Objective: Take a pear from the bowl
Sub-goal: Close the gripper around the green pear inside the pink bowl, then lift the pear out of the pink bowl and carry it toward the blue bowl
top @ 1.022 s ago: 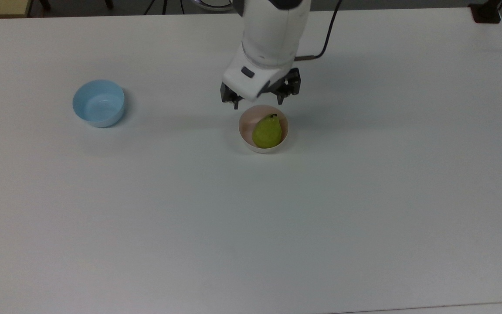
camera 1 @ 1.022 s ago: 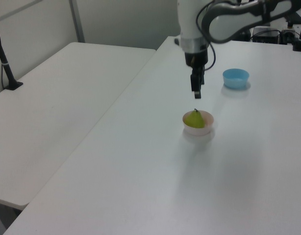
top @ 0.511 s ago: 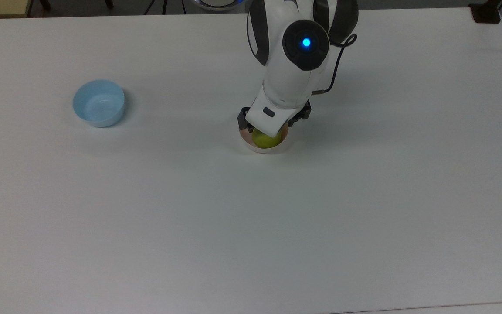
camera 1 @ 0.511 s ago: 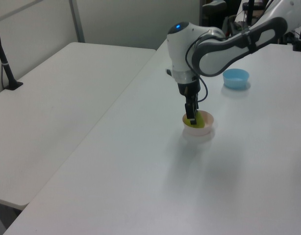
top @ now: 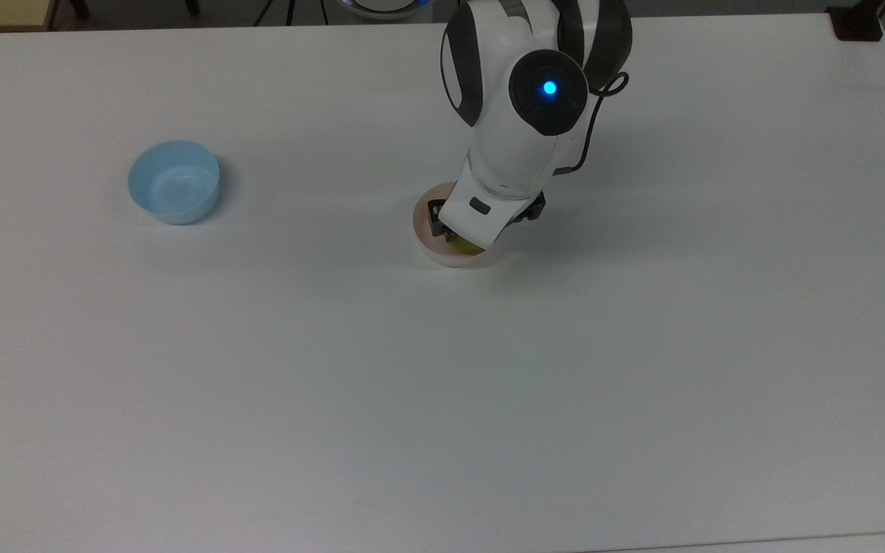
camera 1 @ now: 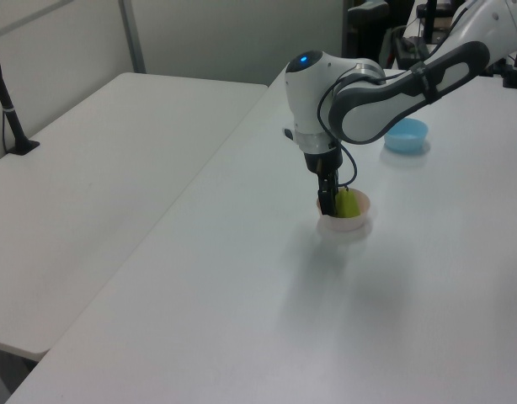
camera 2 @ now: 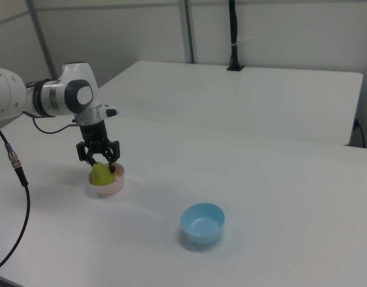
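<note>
White tabletop (top: 442, 399) everywhere, plain and wide, with a second white table (camera 1: 98, 168) butted up alongside it and grey partition walls behind.

Going near to far in the right view: first up is the light blue bowl (camera 2: 202, 223), sitting by itself well apart from everything else. Further back is the pink bowl (camera 2: 107, 185), with the pear (camera 2: 101, 174) sitting in it, yellow-green and poking up above the rim. A black cable (camera 2: 19, 179) hangs down at the right view's left edge.

The gripper (camera 2: 98, 159) is down over the pink bowl with its fingers spread, one on each side of the pear's upper part. Can't tell if the fingertips are actually touching the fruit or just next to it. They're not pinched onto it, anyway.

From the top view the arm's wrist covers most of the pink bowl (top: 431, 250), and just a sliver of the pear (top: 465, 246) peeks out under the gripper (top: 481, 223). The light blue bowl (top: 174, 181) is far off toward the top view's left.

In the left view the pear (camera 1: 349, 204) leans in the pink bowl (camera 1: 347, 223) just beside the gripper (camera 1: 327, 200), and the light blue bowl (camera 1: 406, 135) sits beyond them.
</note>
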